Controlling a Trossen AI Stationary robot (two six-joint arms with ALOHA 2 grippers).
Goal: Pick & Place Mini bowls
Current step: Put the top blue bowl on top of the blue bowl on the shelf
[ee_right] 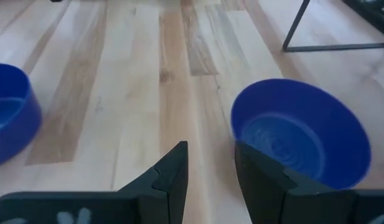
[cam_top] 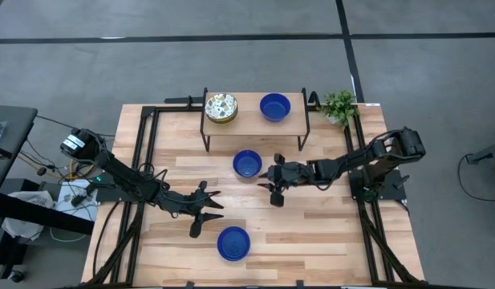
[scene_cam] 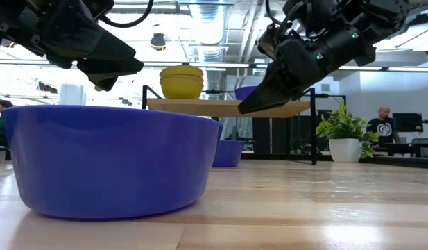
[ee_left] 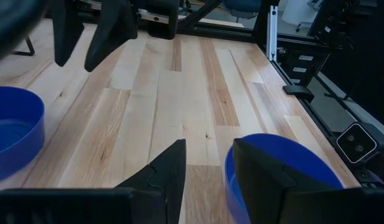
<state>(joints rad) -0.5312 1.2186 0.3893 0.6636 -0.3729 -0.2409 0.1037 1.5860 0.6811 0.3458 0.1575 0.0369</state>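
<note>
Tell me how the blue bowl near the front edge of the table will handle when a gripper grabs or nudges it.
The front blue bowl looks glossy, so the left gripper might slip on its rim. Its walls appear rigid and thick, so it probably won't flex. It sits wide and low on the table, so a nudge would likely slide it, not tip it.

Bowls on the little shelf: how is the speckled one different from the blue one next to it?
The speckled bowl is cream with colourful dots inside; the blue bowl is plain solid blue. The speckled one sits at the shelf's left end, the blue one toward its right. Both are small, round and upright.
</note>
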